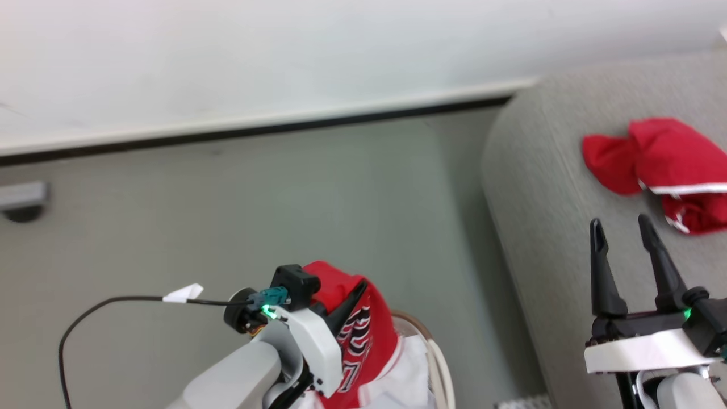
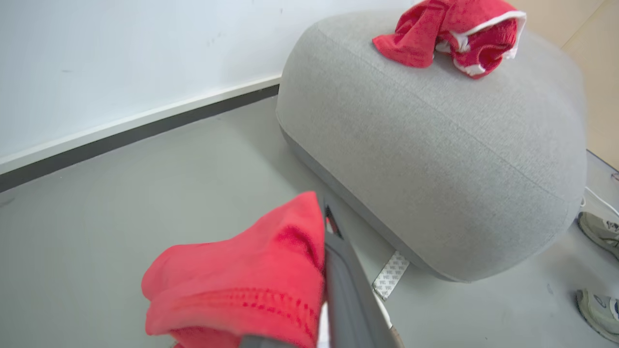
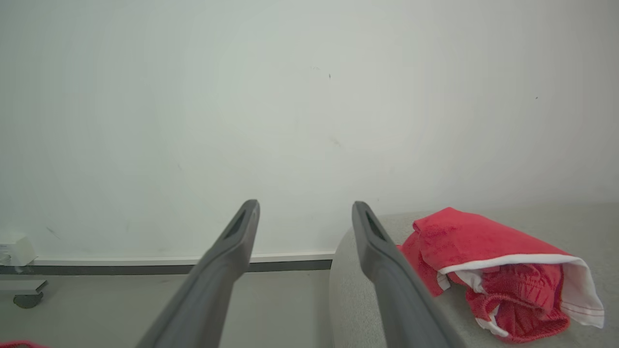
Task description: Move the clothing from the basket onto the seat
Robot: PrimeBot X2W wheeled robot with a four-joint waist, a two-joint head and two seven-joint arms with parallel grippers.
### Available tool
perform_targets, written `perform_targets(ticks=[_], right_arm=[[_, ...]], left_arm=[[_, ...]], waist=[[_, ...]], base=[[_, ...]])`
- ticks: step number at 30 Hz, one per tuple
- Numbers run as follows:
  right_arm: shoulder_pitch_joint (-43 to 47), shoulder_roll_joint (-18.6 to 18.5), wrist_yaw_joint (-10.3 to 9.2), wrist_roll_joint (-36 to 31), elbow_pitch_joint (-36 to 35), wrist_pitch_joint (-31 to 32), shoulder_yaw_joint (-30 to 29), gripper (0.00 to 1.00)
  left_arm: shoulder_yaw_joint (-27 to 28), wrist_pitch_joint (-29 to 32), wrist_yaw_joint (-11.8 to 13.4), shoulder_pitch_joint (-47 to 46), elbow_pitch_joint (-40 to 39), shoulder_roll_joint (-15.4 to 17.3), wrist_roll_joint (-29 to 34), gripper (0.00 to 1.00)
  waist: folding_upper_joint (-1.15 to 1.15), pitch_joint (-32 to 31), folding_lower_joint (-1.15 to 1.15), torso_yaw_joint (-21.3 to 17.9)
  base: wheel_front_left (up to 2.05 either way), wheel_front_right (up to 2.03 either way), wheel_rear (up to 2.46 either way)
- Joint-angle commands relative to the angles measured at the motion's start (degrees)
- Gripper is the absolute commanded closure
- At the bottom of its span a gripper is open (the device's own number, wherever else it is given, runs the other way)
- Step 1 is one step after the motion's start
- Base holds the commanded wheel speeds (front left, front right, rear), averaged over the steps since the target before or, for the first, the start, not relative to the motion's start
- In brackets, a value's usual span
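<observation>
Red jersey (image 1: 372, 332) hangs clamped in the closed left gripper (image 1: 347, 309) at lower centre, above the basket (image 1: 440, 363), presumably for transfer to the grey sofa (image 1: 539, 187) at right, where another red garment (image 1: 664, 165) already lies; right gripper (image 1: 622, 227) spread, empty.

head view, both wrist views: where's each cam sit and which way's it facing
head view: above, looking down at floor, basket, seat; left gripper shut on a red garment, right gripper open.
left wrist view: along its finger, toward the seat's rounded end.
right wrist view: between its fingers, toward the wall.
shared: red clothing lying on the seat.
</observation>
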Motion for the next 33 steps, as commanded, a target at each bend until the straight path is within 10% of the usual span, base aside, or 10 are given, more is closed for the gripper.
perform_targets(ticks=[1,33], right_arm=[[1.08,-0.24,-0.13,-0.08,0.62,0.02,-0.22,0.0],[1.42,-0.69,-0.13,6.92,5.29,0.02,12.55,0.0]], left_arm=[[1.39,-0.09,0.07,1.2,-1.76,-0.17,0.48,1.0],[16.73,1.31,2.89,-6.27,-22.0,0.66,4.57,1.0]], waist=[[0.0,-4.1,0.0,3.78],[0.0,-11.6,0.0,9.54]], base=[[0.0,0.0,0.0],[0.0,0.0,0.0]])
